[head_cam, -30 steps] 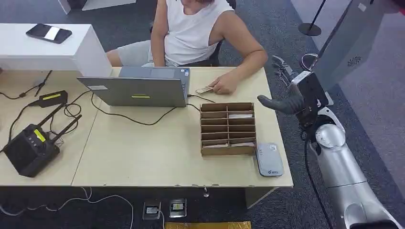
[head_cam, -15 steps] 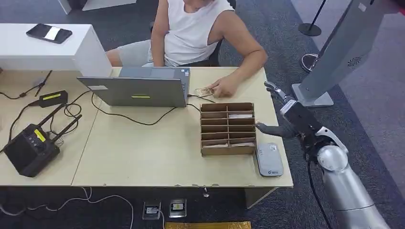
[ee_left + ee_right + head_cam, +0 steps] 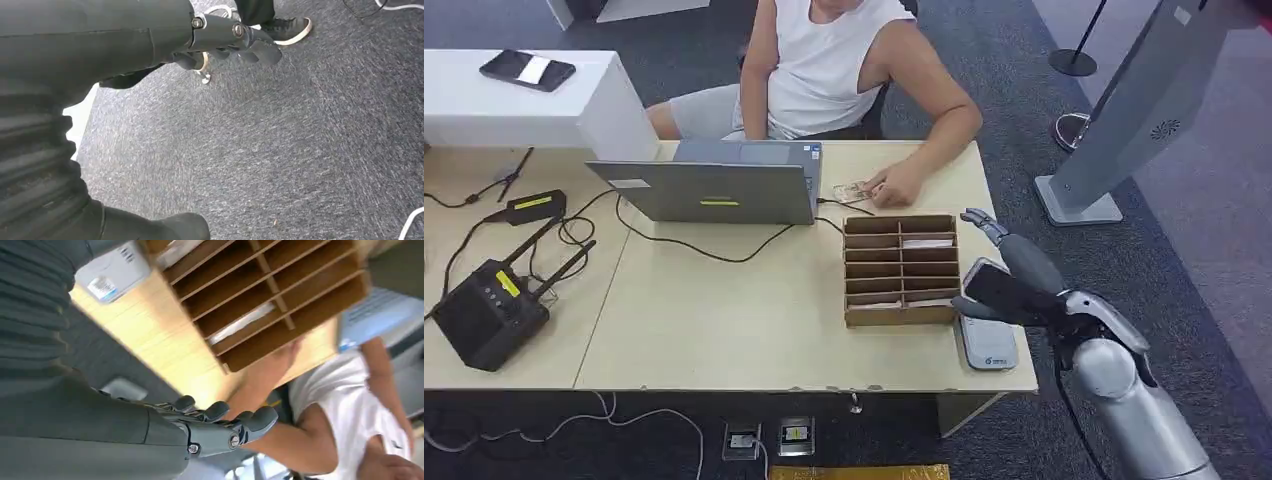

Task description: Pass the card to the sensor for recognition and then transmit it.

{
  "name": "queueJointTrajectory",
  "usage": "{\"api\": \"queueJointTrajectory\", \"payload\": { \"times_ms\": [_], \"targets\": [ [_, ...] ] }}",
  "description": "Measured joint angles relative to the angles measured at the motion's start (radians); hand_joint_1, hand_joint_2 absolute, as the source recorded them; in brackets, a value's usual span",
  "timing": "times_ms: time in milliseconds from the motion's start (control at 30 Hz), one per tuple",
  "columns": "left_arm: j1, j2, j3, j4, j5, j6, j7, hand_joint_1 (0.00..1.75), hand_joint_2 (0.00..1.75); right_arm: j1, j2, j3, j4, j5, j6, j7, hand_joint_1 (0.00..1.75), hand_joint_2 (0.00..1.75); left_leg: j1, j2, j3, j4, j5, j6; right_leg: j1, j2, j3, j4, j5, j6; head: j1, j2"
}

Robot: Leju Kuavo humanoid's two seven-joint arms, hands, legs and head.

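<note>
A card [image 3: 852, 190] lies on the table under a person's hand [image 3: 894, 182], behind the cardboard organizer [image 3: 902, 270], whose slots hold a few cards. The grey card sensor [image 3: 989, 342] sits flat at the table's right front corner. My right hand [image 3: 1004, 275] hovers over the table's right edge, just above the sensor and beside the organizer, fingers spread and holding nothing. The right wrist view has its fingers [image 3: 220, 425] stretched out, with the organizer [image 3: 260, 300] and the sensor [image 3: 112, 270] beyond them. My left hand [image 3: 235, 40] hangs over the carpet with nothing in it.
A person in a white top [image 3: 829, 60] sits at the far side of the table. A laptop [image 3: 714, 185], cables, a black router [image 3: 489, 305] and a charger [image 3: 534, 205] occupy the left part. A grey kiosk stand [image 3: 1124, 110] rises at the right.
My right arm has come down from a raised pose beside the table and moved in, so the hand now hovers over the sensor. The person's hand stays on the card.
</note>
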Motion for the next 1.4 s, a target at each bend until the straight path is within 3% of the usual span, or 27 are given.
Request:
{"api": "queueJointTrajectory", "payload": {
  "times_ms": [433,867,1100,1400],
  "targets": [
    [0.0,0.0,0.0,0.0,-0.006,0.0,0.019,0.0,1.75,0.033,0.006,0.116,-0.046,0.355,-0.011,0.052,0.0,1.75,0.0,0.0,0.0,0.0,0.0,0.0,0.0,0.0,0.0,0.0,0.0,0.0,0.0,0.0],
    [0.0,-0.003,0.0,0.0,-0.003,-0.001,0.023,0.0,1.75,0.05,0.013,0.172,-0.052,0.451,0.002,0.061,0.0,1.75,0.0,0.0,0.0,0.0,0.0,0.0,0.0,0.0,0.0,0.0,0.0,0.0,0.0,0.0],
    [-0.001,-0.01,0.0,0.0,-0.003,0.0,0.026,0.0,1.75,0.072,0.053,0.206,0.001,0.56,-0.197,0.032,0.0,1.75,0.0,0.0,0.0,0.0,0.0,0.0,0.0,0.0,0.0,0.0,0.0,-0.001,0.0,0.0],
    [-0.001,-0.015,0.0,0.0,-0.006,0.002,0.029,0.0,1.75,0.09,0.098,0.233,0.084,0.592,-0.337,0.026,0.0,1.75,0.001,0.0,0.0,0.0,0.0,0.0,0.001,0.0,0.0,0.0,-0.001,-0.001,0.001,0.0]
  ]
}}
